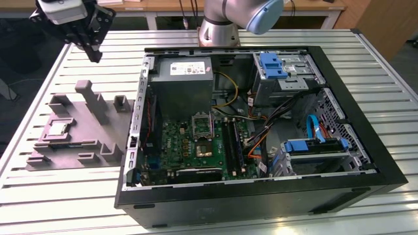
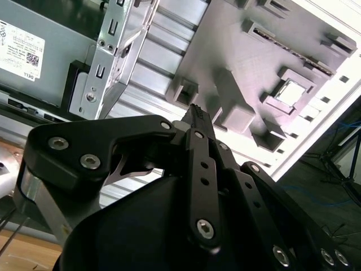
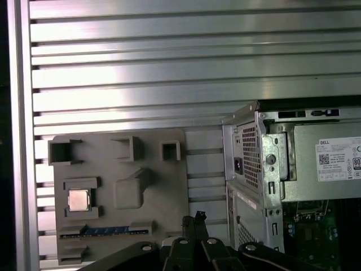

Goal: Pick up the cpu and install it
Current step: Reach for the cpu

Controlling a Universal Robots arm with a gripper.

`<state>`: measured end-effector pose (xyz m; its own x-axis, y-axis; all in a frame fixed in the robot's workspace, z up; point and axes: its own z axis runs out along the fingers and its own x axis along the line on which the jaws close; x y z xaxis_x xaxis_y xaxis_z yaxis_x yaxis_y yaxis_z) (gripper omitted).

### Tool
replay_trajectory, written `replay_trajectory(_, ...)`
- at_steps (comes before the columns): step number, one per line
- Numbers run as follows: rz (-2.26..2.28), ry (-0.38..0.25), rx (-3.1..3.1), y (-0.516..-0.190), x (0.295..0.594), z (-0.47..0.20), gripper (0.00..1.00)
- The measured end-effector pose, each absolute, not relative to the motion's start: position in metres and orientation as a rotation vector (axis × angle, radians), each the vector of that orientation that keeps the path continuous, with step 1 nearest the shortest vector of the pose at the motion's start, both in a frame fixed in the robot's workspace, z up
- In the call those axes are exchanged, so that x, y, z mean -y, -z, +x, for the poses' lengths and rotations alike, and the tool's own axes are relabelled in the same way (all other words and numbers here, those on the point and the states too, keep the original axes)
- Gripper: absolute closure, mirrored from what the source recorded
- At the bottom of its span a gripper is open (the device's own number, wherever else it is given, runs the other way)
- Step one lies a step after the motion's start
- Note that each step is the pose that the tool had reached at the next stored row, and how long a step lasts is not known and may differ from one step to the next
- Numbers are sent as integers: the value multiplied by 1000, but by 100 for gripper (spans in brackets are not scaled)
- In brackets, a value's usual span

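The cpu is a small silver square lying flat in a recess of the grey moulded tray, at the exterior view's left of the open computer case. Both wrist views show the cpu in its tray. My gripper hangs high over the slatted table, beyond the tray's far end and well clear of the chip. Its black fingers come together at the tips, shut with nothing in them. The green board's metal-framed socket lies inside the case.
The black computer case lies open on the slatted aluminium table. Inside are a grey power-supply box, drive cages with blue clips and loose cables. Upright posts rise from the tray.
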<state>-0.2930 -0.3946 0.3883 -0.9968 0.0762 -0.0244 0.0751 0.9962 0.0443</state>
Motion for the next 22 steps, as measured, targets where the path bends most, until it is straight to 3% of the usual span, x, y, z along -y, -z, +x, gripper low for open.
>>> replay_trajectory(22, 118, -68, -3113, -388, 395, -302, 89)
